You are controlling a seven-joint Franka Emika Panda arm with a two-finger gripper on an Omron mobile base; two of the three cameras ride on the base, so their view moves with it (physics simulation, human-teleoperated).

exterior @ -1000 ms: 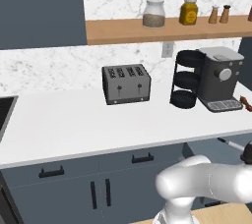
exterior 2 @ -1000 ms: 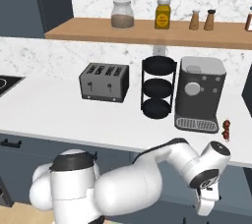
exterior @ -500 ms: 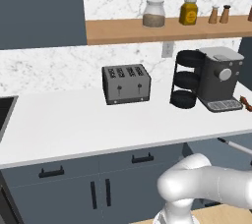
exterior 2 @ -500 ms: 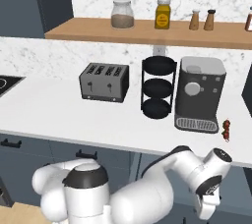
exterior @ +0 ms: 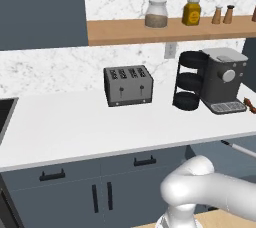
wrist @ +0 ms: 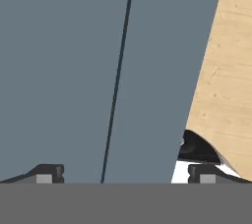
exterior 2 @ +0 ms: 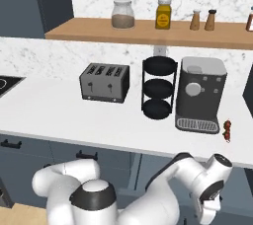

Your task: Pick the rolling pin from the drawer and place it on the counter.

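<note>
Left base view: we see the counter as a white slab over dark slate-blue cabinets.
On the counter: a toaster sits left of a black tiered rack, and a coffee machine stands just beside the rack.
Our arm, left view: its white elbow bulges low at the lower right, below the counter edge.
Right base view: our arm bends from the lower left across to the right, the wrist dropping down in front of the cabinets under the coffee machine.
Shelf: a wooden shelf carries jars and shakers.
Hand view: our gripper faces flat slate-blue cabinet fronts split by a dark seam, with pale wood floor at the right.
Fingers: the two tips stand spread wide with nothing between them.
Rolling pin: we cannot tell where it lies.
</note>
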